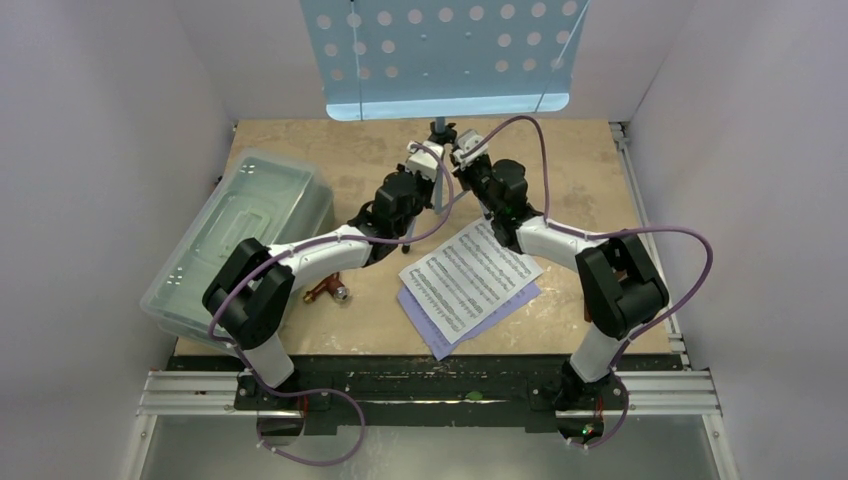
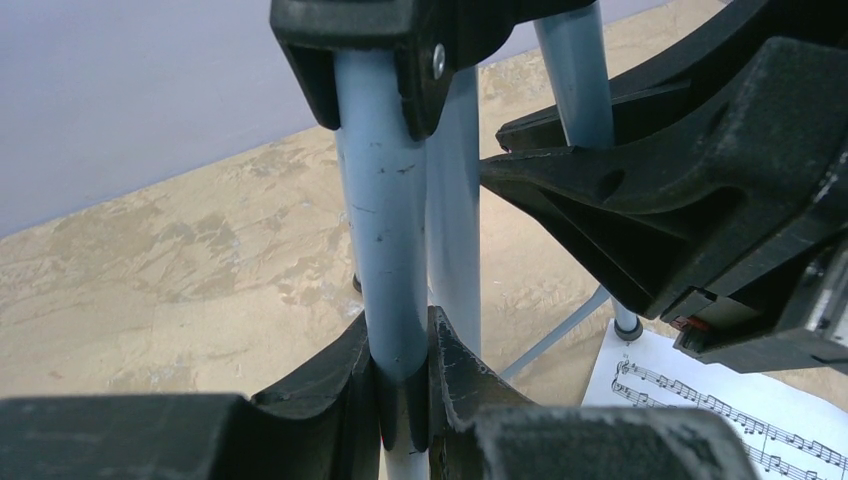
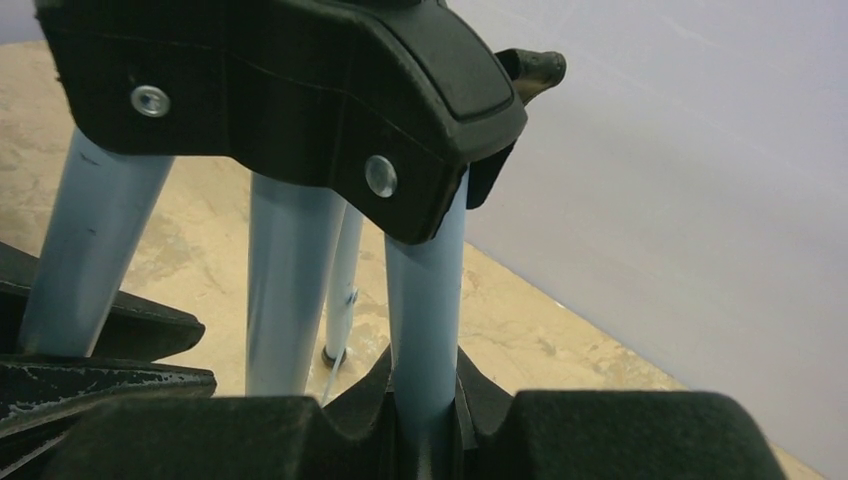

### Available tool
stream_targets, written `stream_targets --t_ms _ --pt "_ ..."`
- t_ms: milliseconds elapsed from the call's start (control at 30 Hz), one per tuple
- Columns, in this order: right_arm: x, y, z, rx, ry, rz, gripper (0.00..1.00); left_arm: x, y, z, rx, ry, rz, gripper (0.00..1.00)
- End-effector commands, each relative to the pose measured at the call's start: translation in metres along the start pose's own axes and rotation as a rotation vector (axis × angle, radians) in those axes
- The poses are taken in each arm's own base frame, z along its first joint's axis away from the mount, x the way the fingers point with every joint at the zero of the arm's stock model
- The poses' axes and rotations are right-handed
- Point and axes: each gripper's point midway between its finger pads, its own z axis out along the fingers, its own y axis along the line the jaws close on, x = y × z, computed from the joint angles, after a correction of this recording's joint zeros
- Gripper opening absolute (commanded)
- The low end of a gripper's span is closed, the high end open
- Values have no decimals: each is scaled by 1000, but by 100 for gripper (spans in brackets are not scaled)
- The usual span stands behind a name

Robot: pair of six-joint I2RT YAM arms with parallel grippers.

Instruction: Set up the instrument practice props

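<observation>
Left claw [image 2: 403, 398] is clamped on one pale-blue leg [image 2: 385, 230] of the music stand [image 1: 450, 50], the tube pinched between its fingers. Close beside it, the right claw [image 3: 425, 405] is closed the same way on a second leg [image 3: 425, 290]. Just above both claws the legs meet in a black riveted hub [image 3: 290, 90].

The stand looks light but top-heavy, with its perforated desk far overhead. Its painted tubes are stiff, smooth and probably slippery, so high on the legs, under the hub, seems the sound place to hold.

On the near side of the right claw the sheet-music pages [image 1: 470, 275] lie flat on the bench [image 1: 580, 170], close to one tripod foot. On the near side of the left claw sits a small red-brown and silver object, half hidden under the arm. Further left is a clear lidded box [image 1: 240, 225]. Walls [image 1: 120, 150] close in beyond and at both sides, so room for swinging the stand is tight.
</observation>
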Motion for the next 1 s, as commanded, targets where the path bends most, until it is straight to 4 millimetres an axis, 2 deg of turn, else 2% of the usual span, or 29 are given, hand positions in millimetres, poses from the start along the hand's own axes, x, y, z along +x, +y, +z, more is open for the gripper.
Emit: stream_targets --t_ms 0,67,133,267,433,633,700,767,800,900,967 --pt "-169 -69 -8 223 -444 -50 0 4 -21 -5 97 21 31 0" --pt "-173 -68 -5 209 -459 -55 0 3 -23 -2 105 20 28 0" --pt "-168 -72 0 220 -453 -60 0 2 -26 3 108 21 31 0" --pt "-137 -81 14 231 -402 -79 0 -2 -29 9 113 17 25 0" --pt "-95 -88 11 238 -350 -55 0 1 -33 14 122 31 25 0" --pt "-71 -85 7 227 -292 -25 0 13 -37 17 132 54 27 0" --pt "-67 -84 2 225 -269 14 12 18 -37 18 133 62 28 0" --pt "-61 -82 1 216 -224 79 39 21 -37 19 131 65 27 0" --pt "-58 -79 1 208 -192 123 48 22 -37 20 131 68 26 0" --pt "-50 -75 0 196 -107 248 65 25 -38 21 134 73 25 0" --pt "-50 -74 -9 207 -90 304 76 25 -37 21 131 74 25 0"
